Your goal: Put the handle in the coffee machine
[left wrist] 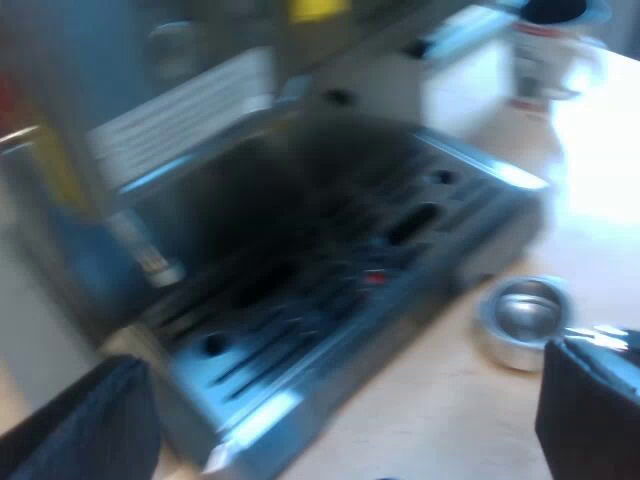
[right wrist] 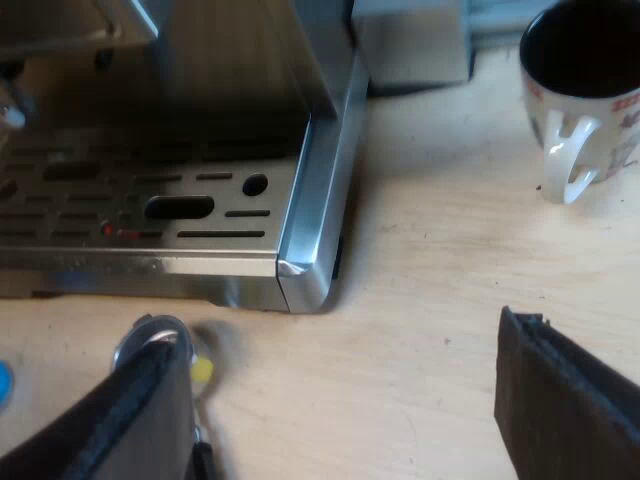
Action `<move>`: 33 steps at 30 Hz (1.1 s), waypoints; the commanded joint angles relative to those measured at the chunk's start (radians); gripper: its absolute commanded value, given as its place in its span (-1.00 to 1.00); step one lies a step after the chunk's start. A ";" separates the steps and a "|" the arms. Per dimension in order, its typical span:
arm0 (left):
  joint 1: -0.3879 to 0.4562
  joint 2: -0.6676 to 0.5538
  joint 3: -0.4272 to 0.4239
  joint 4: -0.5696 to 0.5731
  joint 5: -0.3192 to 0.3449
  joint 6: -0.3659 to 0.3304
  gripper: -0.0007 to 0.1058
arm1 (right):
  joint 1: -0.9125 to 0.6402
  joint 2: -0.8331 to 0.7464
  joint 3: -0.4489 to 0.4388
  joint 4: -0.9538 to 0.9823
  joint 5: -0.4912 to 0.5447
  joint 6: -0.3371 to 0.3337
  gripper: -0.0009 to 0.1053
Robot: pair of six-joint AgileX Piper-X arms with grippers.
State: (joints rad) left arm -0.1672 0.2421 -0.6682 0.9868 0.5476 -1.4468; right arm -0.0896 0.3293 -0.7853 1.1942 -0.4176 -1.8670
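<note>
The espresso machine's slotted metal drip tray (left wrist: 330,290) lies close under my left gripper (left wrist: 340,420), which is open with nothing between its fingers. A round metal cup (left wrist: 522,318), seemingly the holder's head, rests on the wooden table by the tray's corner, next to one left finger (left wrist: 590,410); its handle is hidden. My right gripper (right wrist: 340,380) hangs open over bare table at the machine's tray (right wrist: 150,215). A round metal rim (right wrist: 150,332) with a yellow bit (right wrist: 201,371) peeks from behind one right finger (right wrist: 130,420).
A white mug (right wrist: 585,95) with red print and a dark inside stands on the table beyond the tray's corner, seen also past the machine (left wrist: 545,50). A blue object (right wrist: 3,385) sits near the metal rim. Light wooden table (right wrist: 430,270) lies between machine and mug.
</note>
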 commanded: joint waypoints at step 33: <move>-0.427 0.565 -0.024 -0.016 0.193 0.222 0.49 | 0.753 0.630 -0.052 0.157 0.304 0.242 -0.98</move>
State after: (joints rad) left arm -0.5903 0.8083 -0.6878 0.9793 0.7262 -1.2272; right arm 0.6615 0.9599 -0.8420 1.3518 -0.1313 -1.6352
